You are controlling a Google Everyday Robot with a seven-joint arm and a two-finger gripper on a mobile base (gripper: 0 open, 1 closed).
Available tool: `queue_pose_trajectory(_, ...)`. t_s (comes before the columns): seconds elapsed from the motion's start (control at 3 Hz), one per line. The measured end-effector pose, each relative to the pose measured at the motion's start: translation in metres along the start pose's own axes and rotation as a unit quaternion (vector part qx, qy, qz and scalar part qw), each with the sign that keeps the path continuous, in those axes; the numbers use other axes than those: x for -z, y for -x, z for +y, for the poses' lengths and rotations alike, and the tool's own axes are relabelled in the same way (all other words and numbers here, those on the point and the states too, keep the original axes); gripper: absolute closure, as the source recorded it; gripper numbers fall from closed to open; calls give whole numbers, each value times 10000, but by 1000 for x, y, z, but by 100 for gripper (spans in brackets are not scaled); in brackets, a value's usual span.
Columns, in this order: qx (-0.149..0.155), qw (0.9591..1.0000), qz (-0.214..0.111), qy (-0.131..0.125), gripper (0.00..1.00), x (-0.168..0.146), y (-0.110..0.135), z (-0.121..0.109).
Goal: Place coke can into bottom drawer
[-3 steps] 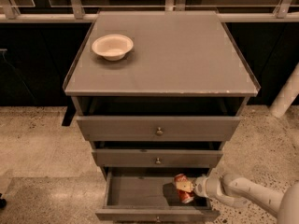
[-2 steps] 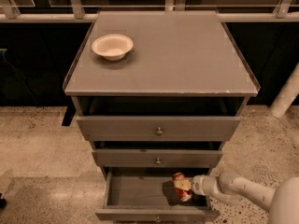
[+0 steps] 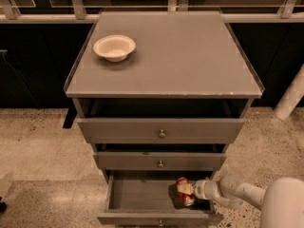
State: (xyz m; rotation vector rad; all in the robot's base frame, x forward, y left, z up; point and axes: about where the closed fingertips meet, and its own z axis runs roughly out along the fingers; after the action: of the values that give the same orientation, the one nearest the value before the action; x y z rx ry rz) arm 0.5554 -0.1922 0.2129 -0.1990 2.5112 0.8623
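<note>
1. Camera view shows us the gripper (image 3: 186, 189) reaching in from the right, low inside the open bottom drawer (image 3: 137, 194). It appears to be closed across the middle of the coke can (image 3: 186, 201). The can lies on its side at the right-hand end of the tray. We cannot tell whether it already touches the drawer floor.
2. We judge the step in hand to be the set-down. The can is already within the drawer walls, so what remains is to rest it there and let go.
3. We should lower it gently until the can lies flat, not release from above. A light can could easily roll along the tray.
4. We should spread the gripper only enough to clear the sides of the can. The right wall of the drawer is just beside it, and the front of the middle drawer (image 3: 160, 160) sits close above.
5. We should then draw the arm (image 3: 237, 194) back along the line it came in on, out to the right and front. That keeps the wrist away from the middle drawer's lower edge and from the freed can.
6. The bowl (image 3: 114, 47) on the cabinet top (image 3: 190, 56) is well apart from all this, so we need not mind it.
</note>
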Motion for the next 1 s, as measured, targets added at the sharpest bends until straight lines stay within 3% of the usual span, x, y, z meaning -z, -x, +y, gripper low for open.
queue_pose_trajectory(1.0,-232,9992,221,-258,100,-17,-25,-23)
